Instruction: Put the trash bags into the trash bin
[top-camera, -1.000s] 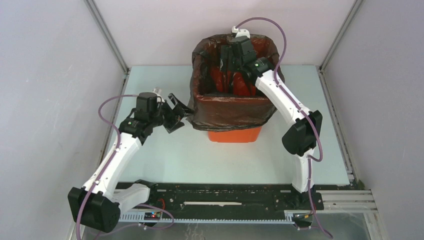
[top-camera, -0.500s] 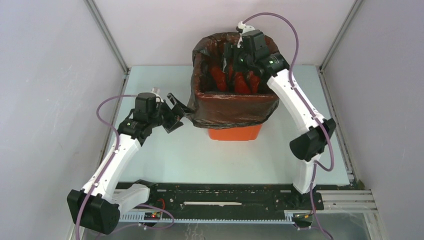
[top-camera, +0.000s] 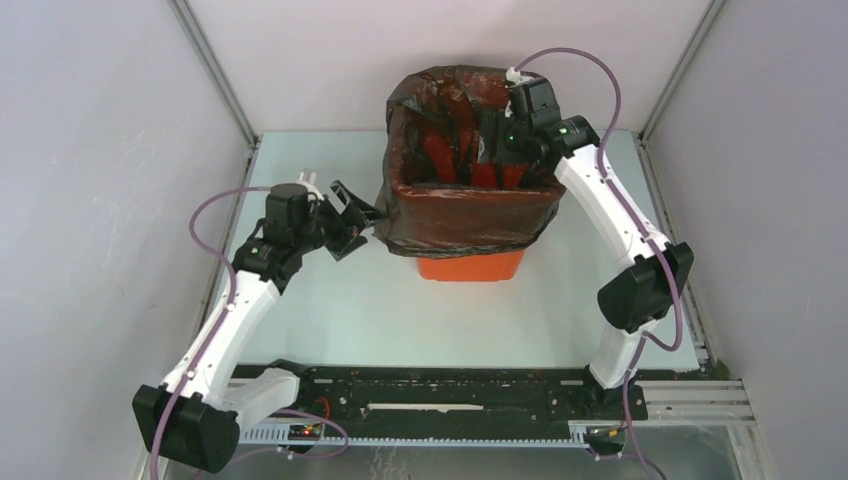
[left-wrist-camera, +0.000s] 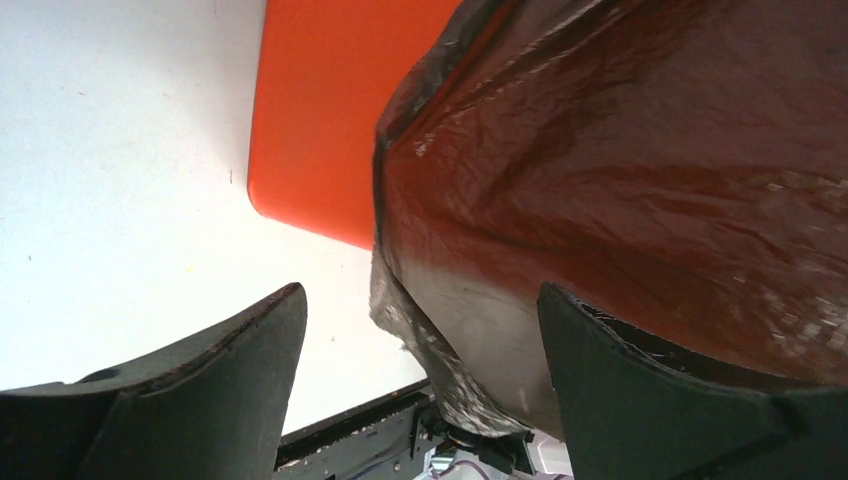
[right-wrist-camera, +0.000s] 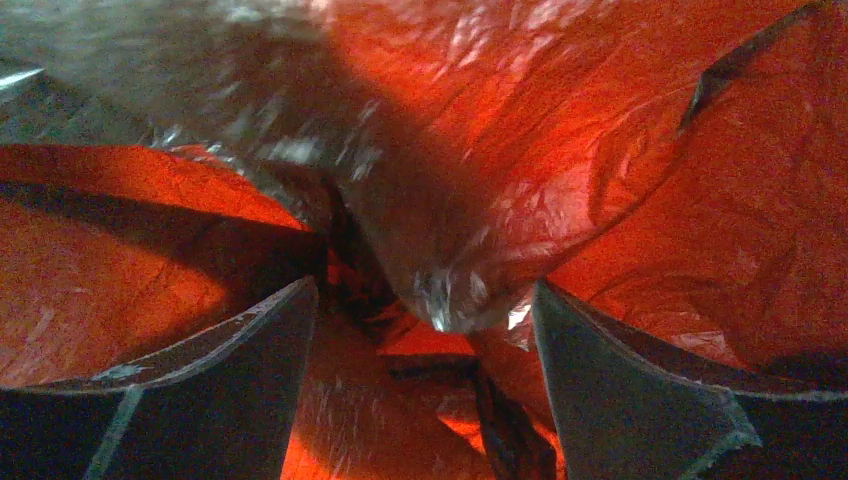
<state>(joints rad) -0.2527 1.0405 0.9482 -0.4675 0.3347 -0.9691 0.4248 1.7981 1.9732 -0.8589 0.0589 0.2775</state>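
The orange trash bin (top-camera: 470, 268) stands at the back middle of the table. The glossy black trash bag (top-camera: 465, 215) lines it and hangs as a skirt over its rim. My left gripper (top-camera: 358, 218) is open at the skirt's lower left corner. In the left wrist view that gripper (left-wrist-camera: 420, 292) stands wide, with the bag's hanging edge (left-wrist-camera: 440, 350) between the fingers and the bin wall (left-wrist-camera: 320, 120) beyond. My right gripper (top-camera: 505, 160) reaches down inside the bin near its right rim. It (right-wrist-camera: 422, 290) is open, with a fold of bag film (right-wrist-camera: 450, 290) between the fingertips, ungripped.
Grey enclosure walls close in on the left, back and right. A black rail (top-camera: 450, 390) with the arm bases runs along the near edge. Pale table surface (top-camera: 400, 310) lies in front of the bin.
My right arm has swung right, moving its gripper from the bin's middle toward the right rim. My left gripper has edged slightly up and away from the bag's skirt.
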